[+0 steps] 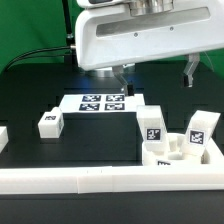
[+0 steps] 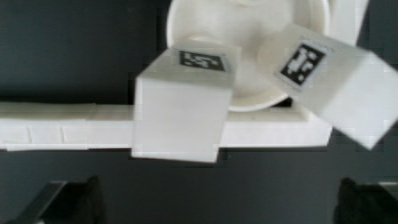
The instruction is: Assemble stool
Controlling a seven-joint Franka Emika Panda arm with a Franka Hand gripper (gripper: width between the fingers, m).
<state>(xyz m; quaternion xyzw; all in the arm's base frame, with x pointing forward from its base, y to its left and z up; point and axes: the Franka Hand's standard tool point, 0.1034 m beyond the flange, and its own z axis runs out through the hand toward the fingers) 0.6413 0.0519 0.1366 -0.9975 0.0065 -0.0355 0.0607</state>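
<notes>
Up above the black table [image 1: 30, 95], the gripper [image 1: 156, 82] hangs with its two dark fingers set wide apart and nothing between them. In the wrist view the gripper [image 2: 222, 205] looks down on the stool parts. The seat [image 1: 172, 153] is a smooth, round white plastic disc with sockets. It lies near the exterior view's right, just beside the long white rail [image 1: 90, 180]. Two blocky white legs [image 1: 150, 125] [image 1: 200, 130] rise from the seat, each with a black-and-white square tag on a side face. I cannot tell how deep they sit. A third leg [image 1: 50, 122] lies well apart toward the exterior view's left. The marker board [image 1: 100, 103], thin and flat, lies farther back on the table.
</notes>
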